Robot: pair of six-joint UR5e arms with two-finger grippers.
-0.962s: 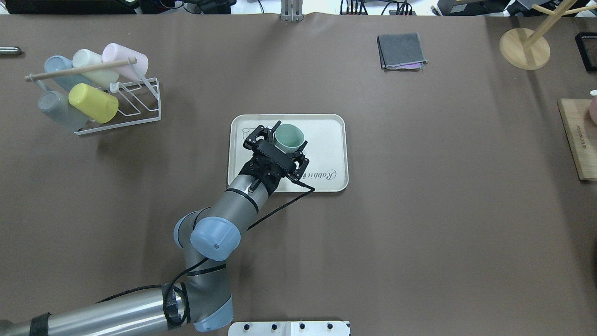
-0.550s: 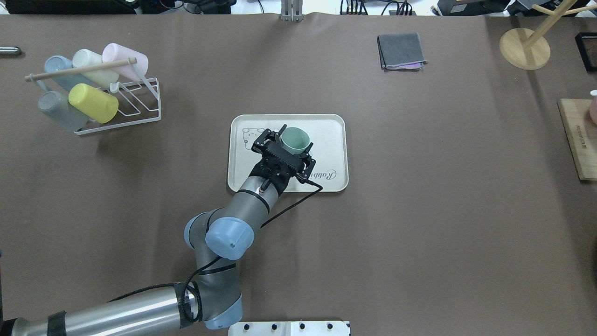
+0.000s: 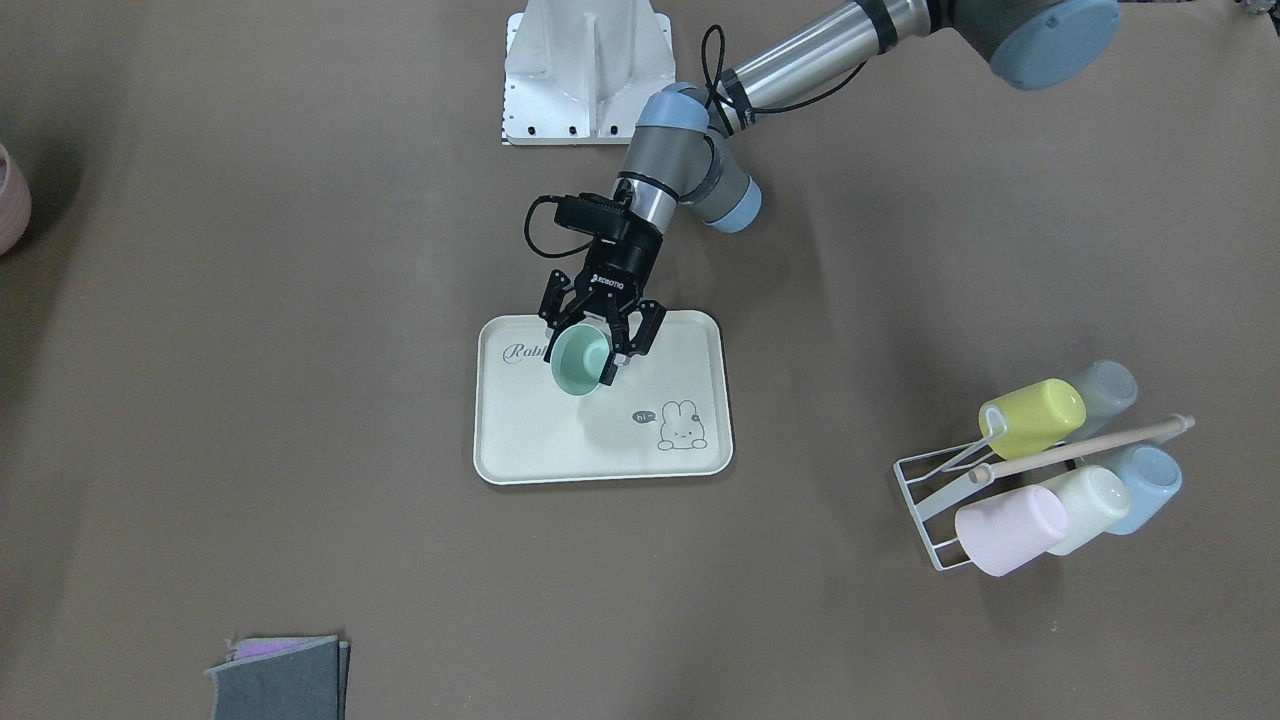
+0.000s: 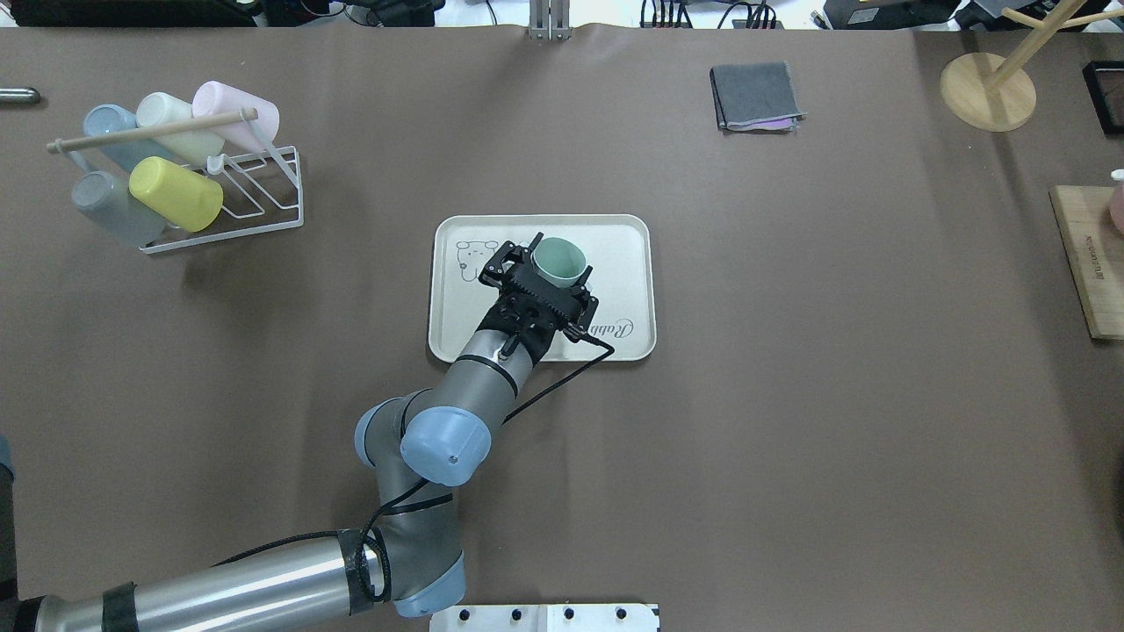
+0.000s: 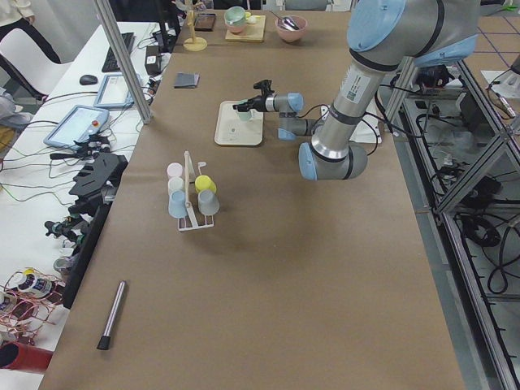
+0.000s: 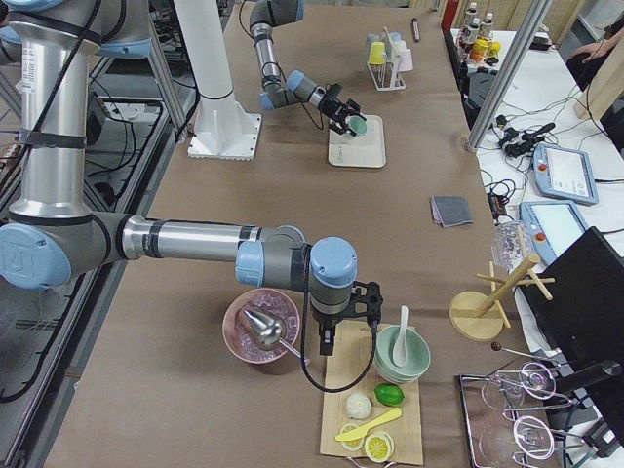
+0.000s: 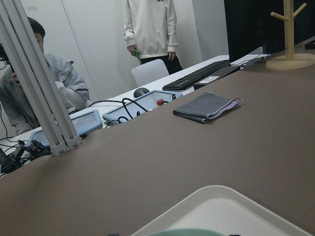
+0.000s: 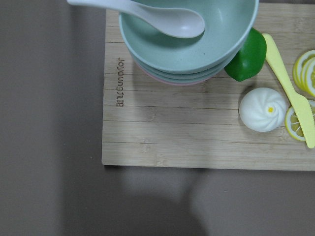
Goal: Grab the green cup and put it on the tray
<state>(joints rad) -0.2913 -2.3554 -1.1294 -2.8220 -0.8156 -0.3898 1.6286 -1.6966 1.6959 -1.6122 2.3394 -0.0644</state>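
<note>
Tray (image 4: pixel 615 254) lies mid-table, straight ahead of my base. Cup (image 4: pixel 555 257) is gripped in my left gripper (image 4: pixel 559 256), over the tray's middle, toward its far rim. Rack (image 4: pixel 263 189) stands well off to the far left, with five rack cups (image 4: pixel 176 193) lying on it. Folded cloth (image 4: pixel 755 95) lies far right, behind the tray. Stand (image 4: pixel 987 91) is at the far right corner. Board (image 4: pixel 1089 263) is at the right edge, nearer me, with stacked bowls (image 8: pixel 187 39) on it.

table (image 4: pixel 790 439): brown cover | wall (image 7: pixel 88 29): white | chair (image 7: pixel 150 71): white

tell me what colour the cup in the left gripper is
The cup is pale mint green, plain with no pattern; it shows best in the exterior front-facing view.
</note>
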